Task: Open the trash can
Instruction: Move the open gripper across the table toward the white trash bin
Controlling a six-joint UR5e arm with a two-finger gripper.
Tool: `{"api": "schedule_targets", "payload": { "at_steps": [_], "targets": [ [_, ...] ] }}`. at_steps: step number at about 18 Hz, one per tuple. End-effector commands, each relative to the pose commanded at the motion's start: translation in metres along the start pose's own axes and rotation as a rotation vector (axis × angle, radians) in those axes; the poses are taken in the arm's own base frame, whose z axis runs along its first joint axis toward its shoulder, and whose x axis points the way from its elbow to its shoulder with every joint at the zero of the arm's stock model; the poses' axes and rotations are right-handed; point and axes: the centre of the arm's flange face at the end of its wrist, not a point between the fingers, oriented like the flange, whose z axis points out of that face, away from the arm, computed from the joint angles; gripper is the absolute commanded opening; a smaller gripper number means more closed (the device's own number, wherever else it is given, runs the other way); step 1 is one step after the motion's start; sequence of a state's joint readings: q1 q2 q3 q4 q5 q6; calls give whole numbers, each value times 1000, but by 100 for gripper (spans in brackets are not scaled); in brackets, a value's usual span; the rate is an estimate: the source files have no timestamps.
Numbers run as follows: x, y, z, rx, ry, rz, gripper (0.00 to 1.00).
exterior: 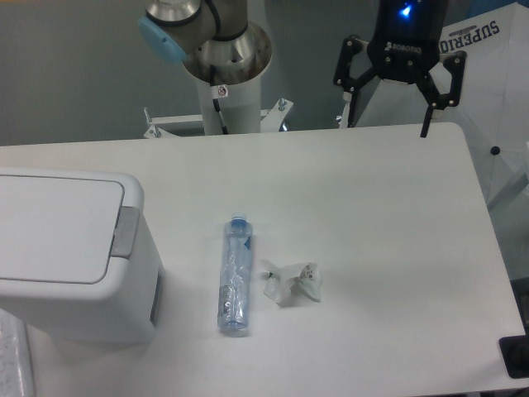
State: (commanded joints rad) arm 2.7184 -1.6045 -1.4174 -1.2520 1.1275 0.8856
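While the trash can (70, 252) sits lid-down, the gripper (387, 124) hangs spread wide, apparently touching nothing.

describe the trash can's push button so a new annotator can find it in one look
Start at the big white trash can filling the table's left side, lid shut. Follow the lid's right edge to its middle: the push button is the small grey tab there. It is the bin's only grey part, well left of the clear bottle and crumpled wrapper.
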Motion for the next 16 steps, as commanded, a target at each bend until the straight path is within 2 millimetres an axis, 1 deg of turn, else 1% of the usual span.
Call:
{"api": "schedule_targets", "payload": {
  "at_steps": [3, 7, 9, 14, 16],
  "targets": [
    [14, -11, 8, 10, 10, -89, 100],
    [37, -25, 27, 4, 45, -165, 100],
    [46, -29, 33, -1, 60, -170, 100],
    [85, -48, 65, -31, 123, -191, 100],
    [98, -54, 75, -32, 133, -175, 100]
  ]
}}
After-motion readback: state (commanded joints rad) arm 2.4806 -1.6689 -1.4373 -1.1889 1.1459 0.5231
